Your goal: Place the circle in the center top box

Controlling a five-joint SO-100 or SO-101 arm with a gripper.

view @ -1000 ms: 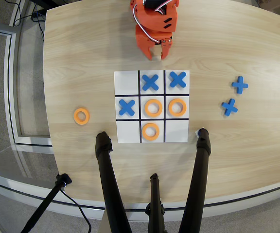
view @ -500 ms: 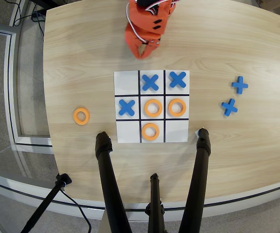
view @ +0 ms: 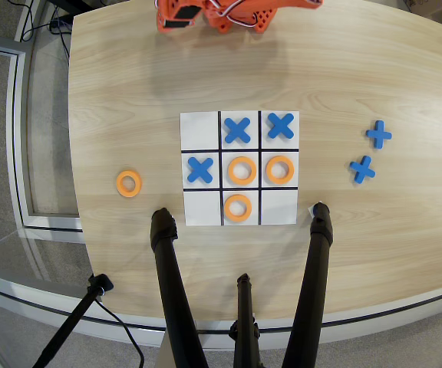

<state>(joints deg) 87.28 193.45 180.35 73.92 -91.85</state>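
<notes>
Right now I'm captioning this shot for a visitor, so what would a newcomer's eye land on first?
The white nine-square board at the table's middle, a noughts-and-crosses game: three blue crosses in its upper and left squares, three orange rings in its middle, right and bottom-middle squares. A fourth ring lies alone left of the board, two spare crosses to its right, and the orange arm sits at the top edge.

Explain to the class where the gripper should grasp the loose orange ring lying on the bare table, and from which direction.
Probably from straight above. The ring lies flat on the table, left of the board in the overhead view, so no side face stands up. One finger could enter the hole, the other outside, pinching the band; the wood around it is bare.
</notes>
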